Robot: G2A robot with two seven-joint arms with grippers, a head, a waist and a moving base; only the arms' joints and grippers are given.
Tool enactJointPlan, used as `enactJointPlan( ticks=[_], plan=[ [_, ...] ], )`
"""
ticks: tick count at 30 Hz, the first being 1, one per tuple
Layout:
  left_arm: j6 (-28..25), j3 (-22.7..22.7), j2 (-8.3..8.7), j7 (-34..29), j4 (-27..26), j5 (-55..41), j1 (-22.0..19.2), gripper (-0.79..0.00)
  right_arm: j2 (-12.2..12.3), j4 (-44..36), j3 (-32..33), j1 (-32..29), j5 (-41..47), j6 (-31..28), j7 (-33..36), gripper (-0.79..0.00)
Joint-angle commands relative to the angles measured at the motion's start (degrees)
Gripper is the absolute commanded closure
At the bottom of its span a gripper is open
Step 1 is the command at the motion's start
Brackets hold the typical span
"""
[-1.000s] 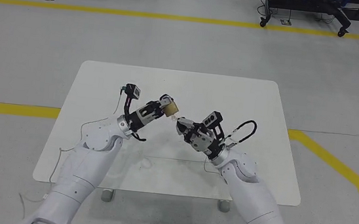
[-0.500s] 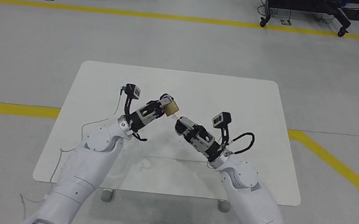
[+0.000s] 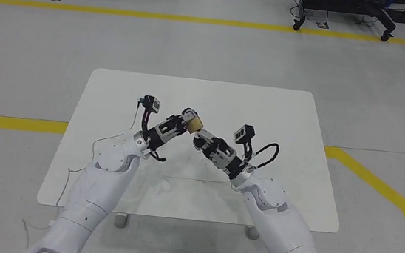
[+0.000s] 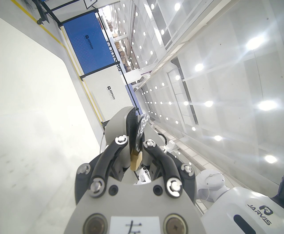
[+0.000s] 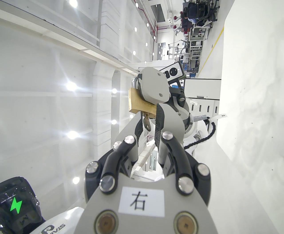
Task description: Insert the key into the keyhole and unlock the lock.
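The left gripper (image 3: pixel 188 117) is clamped on a squat brass padlock (image 5: pixel 138 102) with a silver steel shackle (image 4: pixel 141 125). It holds the padlock in the air above the white rectangular table (image 3: pixel 277 119), a little toward 12 o'clock of the table's middle. The fingers press on the padlock's two broad flat faces, so the keyhole end stays bare and is turned toward 5 o'clock. I judge that this grip is chosen to offer that end to the other arm. On that 5 o'clock side, the right gripper (image 3: pixel 201 138) is slightly open and closing near the head of a small silver metal key (image 5: pixel 146 124), with the blade pointing toward 11 o'clock at the padlock. In the right wrist view the blade meets the bare end of the padlock and looks to have entered the keyhole; how deep it sits I cannot tell. Gripping the head would likely give purchase for the turn, which is not yet made. The shackle looks closed, so the padlock reads as locked. Neither thing touches the table. By count there are one padlock, one key, one table and two grippers, only the left one holding something.
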Motion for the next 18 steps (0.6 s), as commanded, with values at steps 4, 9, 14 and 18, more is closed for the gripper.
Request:
enactJointPlan(
  ticks=[4,9,14,18],
  plan=[
    [-0.3,0.4,0.04,-1.4,-0.2,0.4,-0.2,0.000,0.0,1.2,-0.1,0.8,5.6,2.4,5.2,0.000],
    [-1.1,0.7,0.05,-2.2,-0.3,0.6,-0.2,0.000,0.0,3.2,0.0,1.8,11.2,5.4,9.6,0.000],
    [-1.8,0.8,0.08,-2.5,-0.2,0.6,-0.4,0.000,-0.1,5.7,0.5,2.9,20.4,10.1,17.0,0.000],
    [-2.4,0.8,0.09,-2.6,0.0,0.5,-0.5,0.000,-0.2,8.5,1.1,4.2,25.6,13.0,21.9,0.000]
  ],
)
